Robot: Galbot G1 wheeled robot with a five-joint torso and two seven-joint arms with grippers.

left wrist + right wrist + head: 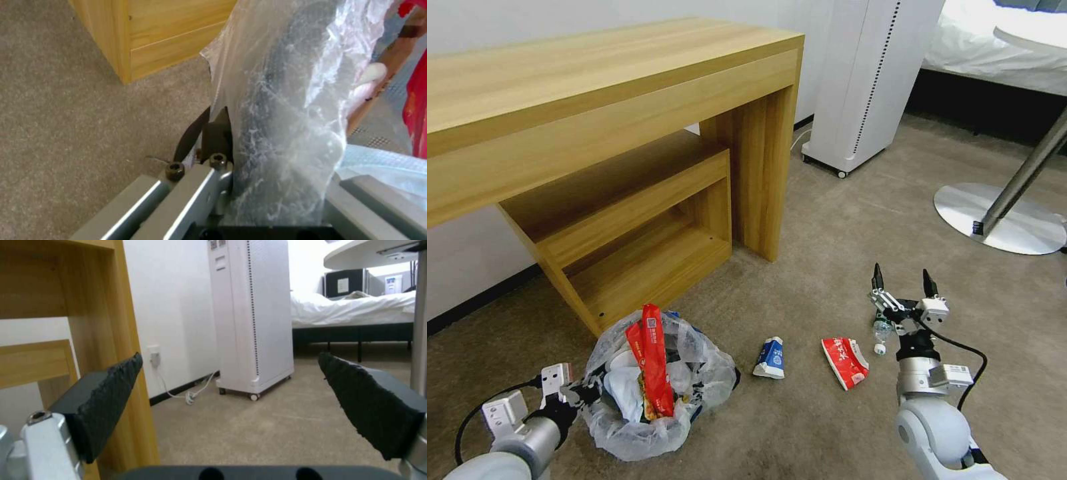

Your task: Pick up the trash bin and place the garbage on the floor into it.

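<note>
You're looking at a room floored in beige short-pile carpet [840, 220], with a light wooden desk [594, 87] along the wall to your left, a lower open shelf unit [647, 227] tucked beneath it, a white tower appliance [864, 80] on casters past the desk leg, a bed with white linen [994, 47] at the far right and a round steel table base [1000, 220] near it. The trash bin [654, 387], wrapped in its crinkled clear liner, sits low on the left with a red wrapper [650, 360] standing up out of it. Your left gripper [584, 390] is clenched on the bin's bagged rim. On the carpet beside the bin lie a blue-white carton [770, 358], a red packet [845, 361] and a small clear bottle [882, 331]. Your right gripper [902, 283] hangs just above that bottle, jaws spread wide and holding nothing.
</note>
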